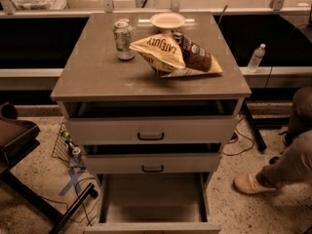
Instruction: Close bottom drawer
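Observation:
The bottom drawer [153,206] of the grey cabinet [97,77] is pulled far out, with its plain grey interior showing and its front edge at the bottom of the camera view. The top drawer [151,129] and middle drawer [152,164] above it stand slightly open, each with a small dark handle. My gripper is not in view.
On the cabinet top are a drink can [124,39], a chip bag [161,52] and a white bowl [167,20]. A person's leg and shoe [251,183] are at the right. A water bottle [255,58], floor cables and a dark stand [19,140] flank the cabinet.

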Action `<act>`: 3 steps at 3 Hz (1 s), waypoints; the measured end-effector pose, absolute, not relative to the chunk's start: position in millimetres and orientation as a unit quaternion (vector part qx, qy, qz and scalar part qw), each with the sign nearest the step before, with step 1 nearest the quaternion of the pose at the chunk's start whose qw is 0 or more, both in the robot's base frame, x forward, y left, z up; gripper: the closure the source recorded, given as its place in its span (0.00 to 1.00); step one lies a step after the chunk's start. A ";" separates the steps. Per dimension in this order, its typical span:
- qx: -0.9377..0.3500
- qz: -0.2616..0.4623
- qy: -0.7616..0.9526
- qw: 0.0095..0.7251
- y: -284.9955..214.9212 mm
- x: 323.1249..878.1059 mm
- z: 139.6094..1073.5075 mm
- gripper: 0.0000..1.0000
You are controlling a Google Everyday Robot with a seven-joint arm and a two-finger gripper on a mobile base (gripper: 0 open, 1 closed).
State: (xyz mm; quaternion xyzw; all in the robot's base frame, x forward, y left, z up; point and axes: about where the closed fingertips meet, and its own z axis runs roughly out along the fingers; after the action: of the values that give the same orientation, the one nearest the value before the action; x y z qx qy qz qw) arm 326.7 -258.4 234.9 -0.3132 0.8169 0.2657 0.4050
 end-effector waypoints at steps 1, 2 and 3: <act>-0.323 0.296 0.806 0.398 -231.2 341.6 207.8 1.00; -0.337 0.336 0.791 0.386 -195.6 362.8 175.0 1.00; -0.349 0.364 0.776 0.378 -170.0 382.5 151.7 1.00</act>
State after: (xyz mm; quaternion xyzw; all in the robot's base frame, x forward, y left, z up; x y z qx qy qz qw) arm 382.5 -170.0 151.7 -0.3494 0.7762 0.3638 0.3782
